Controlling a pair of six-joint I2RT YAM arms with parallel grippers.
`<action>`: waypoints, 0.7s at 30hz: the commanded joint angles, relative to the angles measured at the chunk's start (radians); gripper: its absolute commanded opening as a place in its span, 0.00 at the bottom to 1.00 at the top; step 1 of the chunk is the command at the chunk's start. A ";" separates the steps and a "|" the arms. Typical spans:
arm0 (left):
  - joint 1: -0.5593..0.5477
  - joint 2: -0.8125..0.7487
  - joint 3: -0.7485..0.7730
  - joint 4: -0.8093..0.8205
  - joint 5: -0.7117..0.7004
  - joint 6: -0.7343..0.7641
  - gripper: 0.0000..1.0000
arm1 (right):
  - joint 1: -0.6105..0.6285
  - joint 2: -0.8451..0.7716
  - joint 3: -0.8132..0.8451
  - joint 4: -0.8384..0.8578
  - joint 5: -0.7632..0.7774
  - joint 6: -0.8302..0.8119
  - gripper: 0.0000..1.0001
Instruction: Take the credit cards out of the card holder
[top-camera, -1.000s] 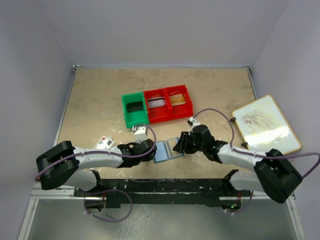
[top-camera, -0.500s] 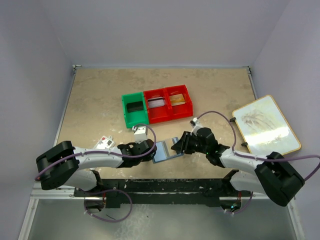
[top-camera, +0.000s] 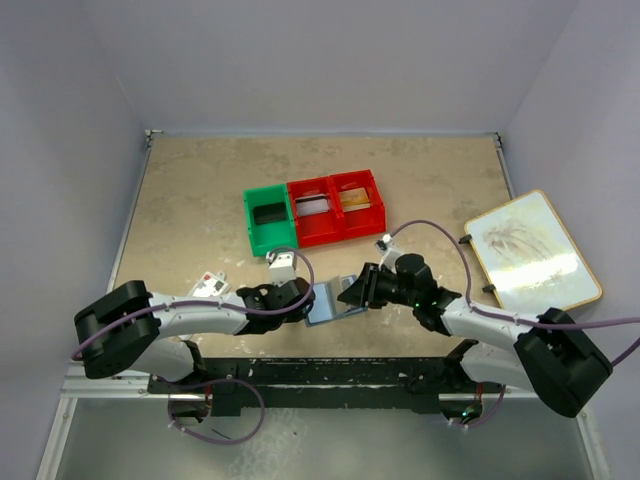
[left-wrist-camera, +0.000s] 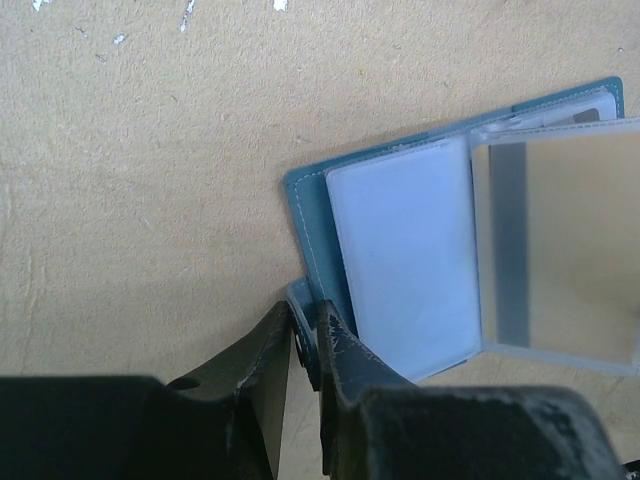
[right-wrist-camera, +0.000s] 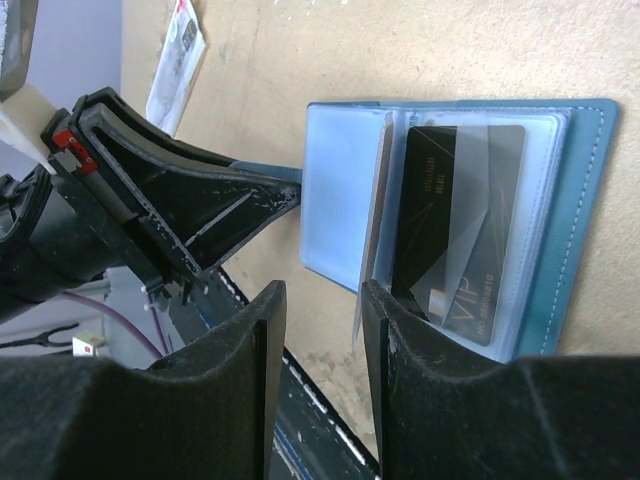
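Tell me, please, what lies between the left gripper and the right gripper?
The open card holder lies on the table between them, seen in the top view; the left gripper pinches its edge, the right gripper hangs open over it.

Above the black mounting rail (top-camera: 320, 378), the left arm (top-camera: 190, 315) and right arm (top-camera: 480, 322) are white-shelled links between bulky black joint housings, each trailed by a looping lilac cable. The left gripper (left-wrist-camera: 305, 318) and right gripper (right-wrist-camera: 322, 295) have matt black, scuffed, tapering fingers, and a small white camera block (top-camera: 281, 263) sits on the left wrist.
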 joint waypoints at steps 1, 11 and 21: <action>-0.004 0.011 0.021 -0.018 -0.005 0.022 0.14 | 0.002 0.013 0.050 0.068 -0.070 -0.015 0.40; -0.005 0.000 0.017 -0.021 -0.015 0.017 0.13 | 0.011 0.095 0.085 0.139 -0.141 -0.028 0.41; -0.005 -0.024 0.001 -0.039 -0.033 0.003 0.13 | 0.082 0.239 0.186 0.123 -0.166 -0.083 0.43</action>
